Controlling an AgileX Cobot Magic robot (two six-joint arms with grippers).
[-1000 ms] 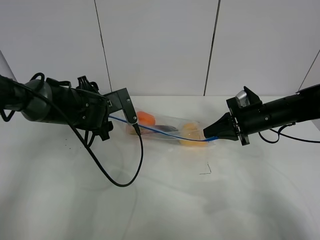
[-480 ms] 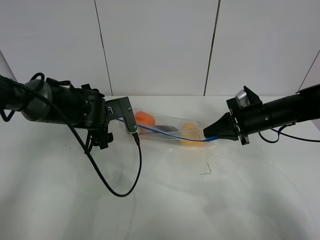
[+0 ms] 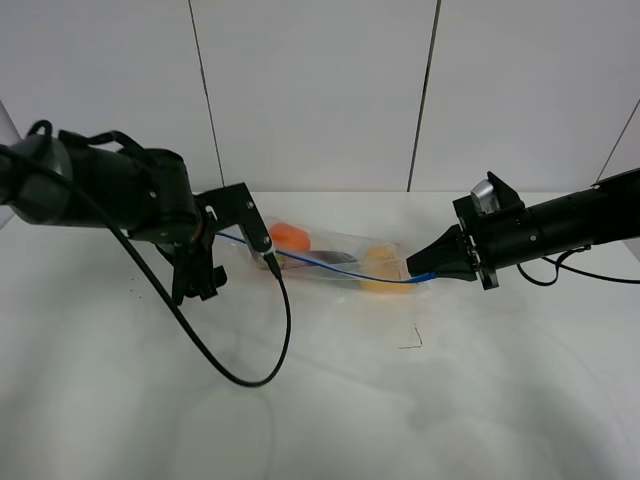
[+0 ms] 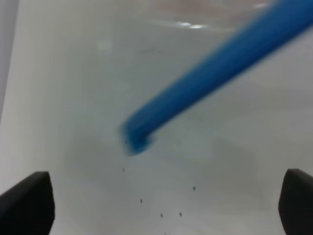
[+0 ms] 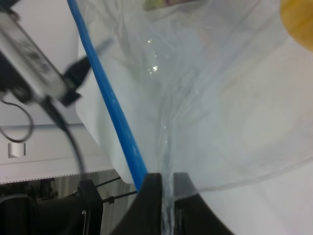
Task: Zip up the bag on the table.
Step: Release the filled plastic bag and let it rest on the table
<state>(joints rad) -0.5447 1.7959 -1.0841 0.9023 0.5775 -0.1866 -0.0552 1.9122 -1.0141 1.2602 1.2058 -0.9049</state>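
The clear bag [image 3: 330, 258] lies on the white table [image 3: 320, 420], with an orange [image 3: 292, 236], a dark eggplant [image 3: 335, 257] and a yellow pear [image 3: 378, 268] inside. Its blue zipper strip [image 3: 300, 258] runs between both arms. My right gripper [image 3: 420, 268] is shut on the strip's right end; in the right wrist view the gripper [image 5: 165, 196] pinches the bag's edge beside the strip [image 5: 112, 107]. My left gripper [image 3: 200, 272] is open at the strip's left end. The left wrist view shows wide-apart fingertips [image 4: 27, 203] and the free strip end [image 4: 137, 139] ahead of them.
A black cable [image 3: 250, 370] loops from the left arm down over the table in front of the bag. A small dark mark [image 3: 412, 342] sits on the table near the middle. White wall panels stand behind the table's far edge.
The left arm has turned its wrist, drawing back a little to the left, with its jaws fully apart. The right arm and the bag have stayed where they were.
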